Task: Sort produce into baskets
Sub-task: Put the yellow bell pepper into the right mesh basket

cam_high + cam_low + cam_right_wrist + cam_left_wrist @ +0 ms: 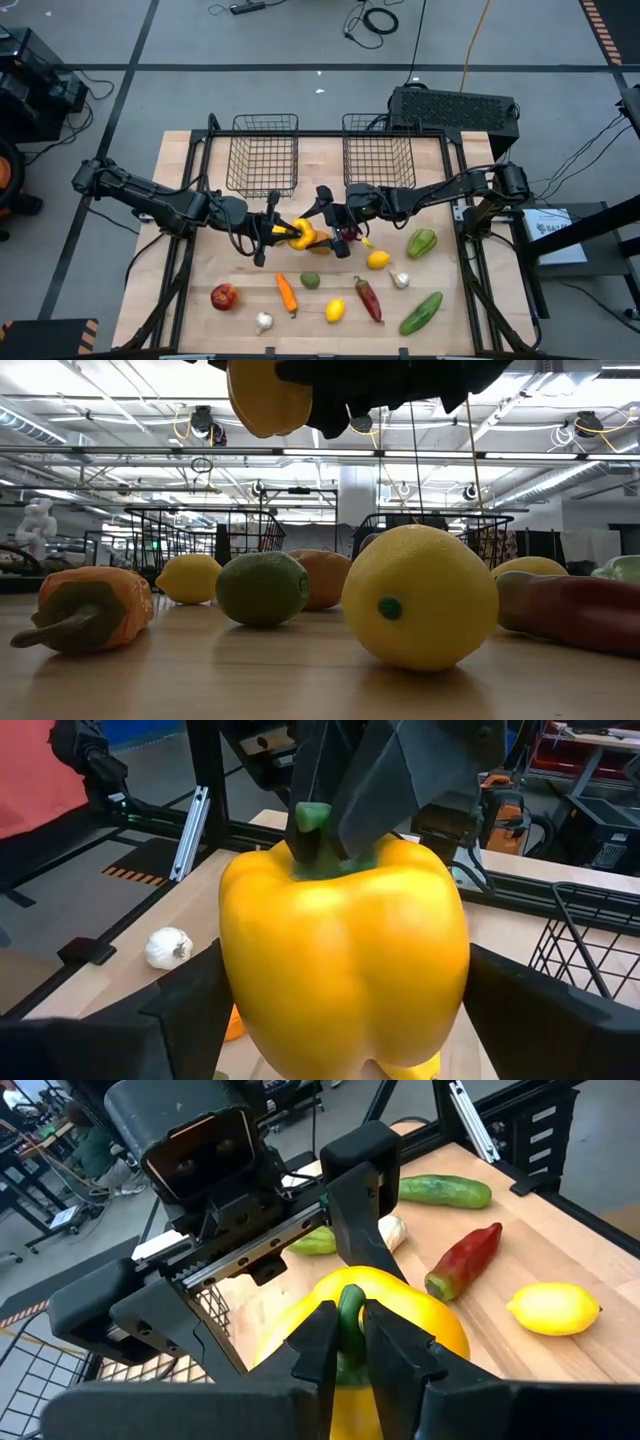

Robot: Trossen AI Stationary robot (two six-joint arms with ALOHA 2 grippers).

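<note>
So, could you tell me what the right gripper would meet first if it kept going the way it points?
The yellow pepper, which already sits between the right gripper's open fingers while the left gripper pinches its stem.

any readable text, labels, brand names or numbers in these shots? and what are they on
No text can be read in any view.
A white label on the grey equipment right of the table carries dark print, too small to read.
The produce, both baskets and both arms show no markings.

two baskets [265,152], three lemons [378,260].
</note>
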